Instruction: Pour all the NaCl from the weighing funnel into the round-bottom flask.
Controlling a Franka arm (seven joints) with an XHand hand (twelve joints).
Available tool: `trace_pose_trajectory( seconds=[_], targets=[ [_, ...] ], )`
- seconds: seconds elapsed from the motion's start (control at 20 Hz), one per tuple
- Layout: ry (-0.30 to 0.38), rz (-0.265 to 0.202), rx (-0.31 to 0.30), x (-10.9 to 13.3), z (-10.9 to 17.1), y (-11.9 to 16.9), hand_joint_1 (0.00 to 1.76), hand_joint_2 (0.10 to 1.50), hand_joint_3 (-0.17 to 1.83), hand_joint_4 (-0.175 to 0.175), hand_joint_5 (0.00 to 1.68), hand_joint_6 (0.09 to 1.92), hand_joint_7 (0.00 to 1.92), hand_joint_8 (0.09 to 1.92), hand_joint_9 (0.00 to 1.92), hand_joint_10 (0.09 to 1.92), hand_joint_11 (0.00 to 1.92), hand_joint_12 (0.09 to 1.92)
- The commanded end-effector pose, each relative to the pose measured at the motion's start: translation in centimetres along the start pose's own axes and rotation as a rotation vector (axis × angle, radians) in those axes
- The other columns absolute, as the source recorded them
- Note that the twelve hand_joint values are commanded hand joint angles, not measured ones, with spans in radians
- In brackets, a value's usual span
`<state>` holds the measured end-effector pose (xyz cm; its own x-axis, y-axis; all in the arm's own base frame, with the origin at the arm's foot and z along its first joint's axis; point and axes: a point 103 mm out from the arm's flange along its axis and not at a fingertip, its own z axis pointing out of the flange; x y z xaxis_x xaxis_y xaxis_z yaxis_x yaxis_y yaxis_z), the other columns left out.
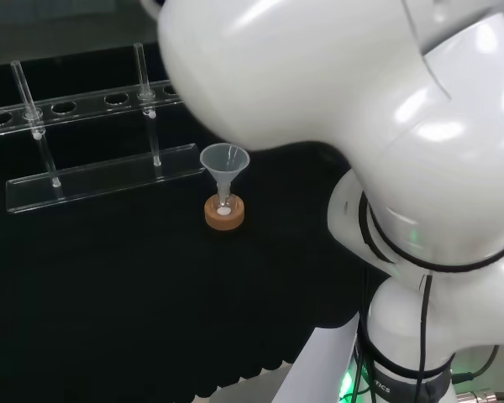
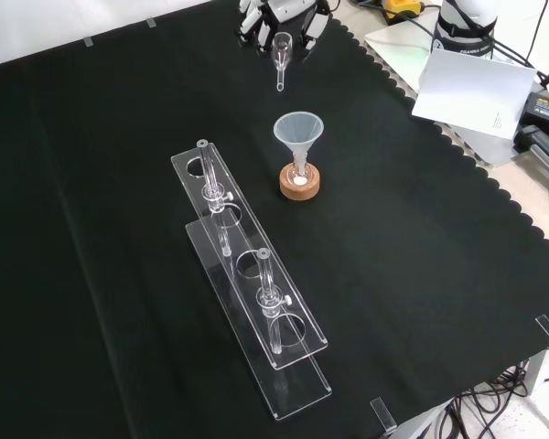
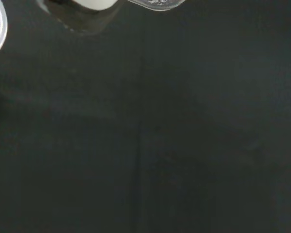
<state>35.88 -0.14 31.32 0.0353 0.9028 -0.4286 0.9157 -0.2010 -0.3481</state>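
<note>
Black cloth [image 2: 421, 274] with a scalloped edge covers the bench; white paper [image 2: 471, 91] and loose cables [image 2: 494, 402] sit past it.

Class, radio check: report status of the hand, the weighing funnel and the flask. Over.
Hand shut on weighing funnel, above the cloth, short of the flask. Plastic funnel sits in flask on cork ring. Path clear.

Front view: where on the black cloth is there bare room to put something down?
The wide cloth left of the clear rack is bare, as is the stretch right of the cork ring toward the scalloped edge. It is tight between rack, funnel and the hand.
</note>
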Motion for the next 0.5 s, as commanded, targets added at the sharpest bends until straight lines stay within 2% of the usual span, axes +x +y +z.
trace_pose_trajectory(
  seconds=[0.05,0.2,0.5],
  targets=[
    [0.267,-0.022,-0.059,-0.78,0.95,-0.19,1.13,1.03,-0.17,0.175,1.44,0.23,0.53,0.65,0.91,0.3,0.76,1.03],
    [0.356,-0.023,-0.077,-1.25,1.08,-0.26,1.13,1.03,-0.17,0.175,1.44,0.23,0.53,0.65,0.91,0.3,0.76,1.03],
    [0.423,-0.023,-0.11,-1.6,1.19,-0.29,1.13,1.03,-0.17,0.175,1.44,0.23,0.53,0.65,0.91,0.3,0.75,1.03]
  ],
)
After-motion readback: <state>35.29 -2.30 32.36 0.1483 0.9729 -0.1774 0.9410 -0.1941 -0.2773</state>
